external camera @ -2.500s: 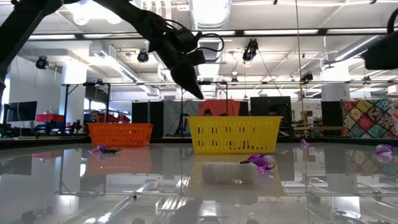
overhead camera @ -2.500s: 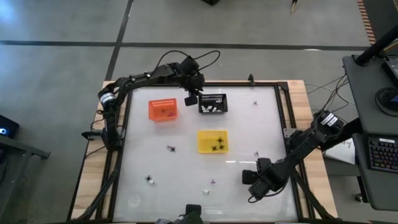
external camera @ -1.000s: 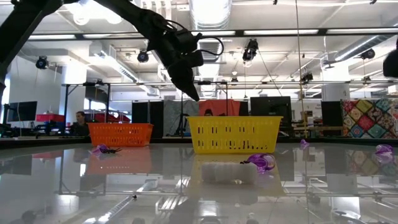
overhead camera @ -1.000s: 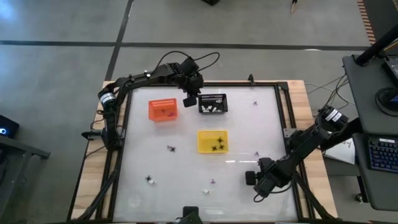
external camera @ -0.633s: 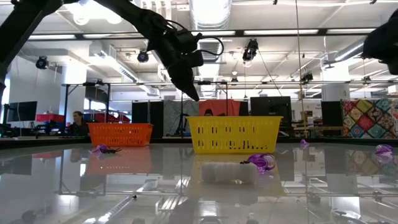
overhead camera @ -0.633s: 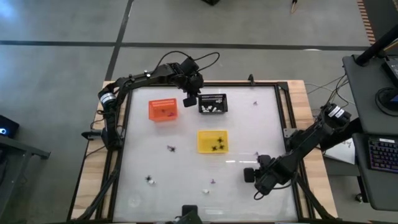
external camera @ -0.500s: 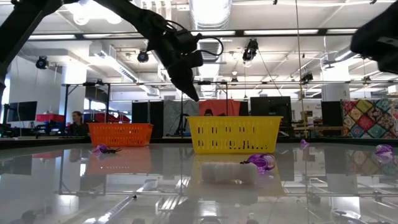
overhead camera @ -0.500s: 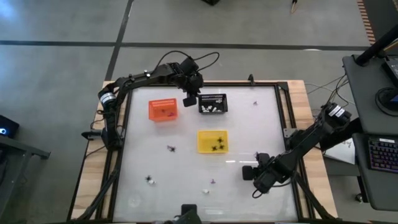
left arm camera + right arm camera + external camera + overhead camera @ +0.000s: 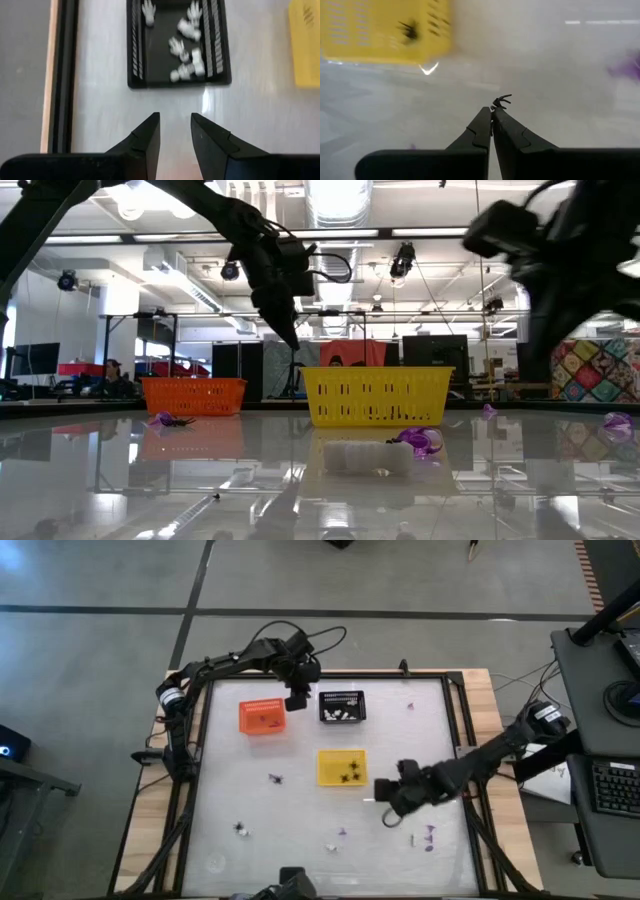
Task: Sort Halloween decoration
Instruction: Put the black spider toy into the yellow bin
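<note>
Your right gripper (image 9: pixel 492 114) is clenching a small black spider (image 9: pixel 501 101) at its fingertips, the thin legs sticking out just past the tips. In the high view this right gripper (image 9: pixel 388 802) is hanging over the table (image 9: pixel 300 815), just beside the yellow basket (image 9: pixel 342 767), which is lying slightly ahead of it and toward the left arm's side. Other black spiders are already lying in that basket, so I judge the carried one belongs there. The move is turning on this one relation: the basket is near, and the right arm is much nearer to it than the left arm.

Behind the gripper, a few purple pieces (image 9: pixel 429 834) are lying loose on the table. Other small pieces (image 9: pixel 274 778) are lying beyond the yellow basket, well apart from your gripper.

Farther off, the black basket (image 9: pixel 342 706) is holding white pieces (image 9: pixel 186 50), and the orange basket (image 9: pixel 262 716) is standing beside it. Your left gripper (image 9: pixel 175 125) is waiting there with its fingers parted and empty, between these two baskets.
</note>
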`<state>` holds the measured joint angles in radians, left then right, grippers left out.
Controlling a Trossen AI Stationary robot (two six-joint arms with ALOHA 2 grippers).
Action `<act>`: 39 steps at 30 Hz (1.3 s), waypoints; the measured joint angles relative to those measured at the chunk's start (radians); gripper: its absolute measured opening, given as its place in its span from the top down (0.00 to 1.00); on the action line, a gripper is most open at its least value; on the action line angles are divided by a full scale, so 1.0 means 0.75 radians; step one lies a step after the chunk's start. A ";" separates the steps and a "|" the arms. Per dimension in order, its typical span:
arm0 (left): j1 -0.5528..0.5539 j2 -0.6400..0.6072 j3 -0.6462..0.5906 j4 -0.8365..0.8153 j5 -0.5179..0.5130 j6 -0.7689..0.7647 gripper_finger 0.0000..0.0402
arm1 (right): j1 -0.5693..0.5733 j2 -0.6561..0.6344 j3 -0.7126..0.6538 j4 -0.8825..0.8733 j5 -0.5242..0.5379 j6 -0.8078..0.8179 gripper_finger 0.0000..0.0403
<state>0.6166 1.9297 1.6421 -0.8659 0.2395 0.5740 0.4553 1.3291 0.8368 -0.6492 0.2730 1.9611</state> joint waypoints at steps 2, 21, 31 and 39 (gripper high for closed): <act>0.000 0.000 0.000 -0.030 -0.061 0.020 0.77 | -0.074 -0.006 0.000 0.053 0.001 -0.125 0.98; 0.034 -0.020 -0.001 -0.142 -0.133 0.123 0.77 | -0.552 0.033 0.002 0.449 -0.209 -0.814 0.98; 0.063 -0.050 -0.001 -0.138 -0.133 0.133 0.77 | -0.567 0.087 0.002 0.465 -0.266 -0.850 0.98; 0.073 -0.053 -0.001 -0.135 -0.133 0.151 0.77 | -0.573 0.088 0.002 0.498 -0.232 -0.883 0.95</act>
<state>0.6712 1.8899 1.6417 -0.9668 0.1398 0.6870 0.0254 1.3949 0.8383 -0.2755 0.0990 1.2987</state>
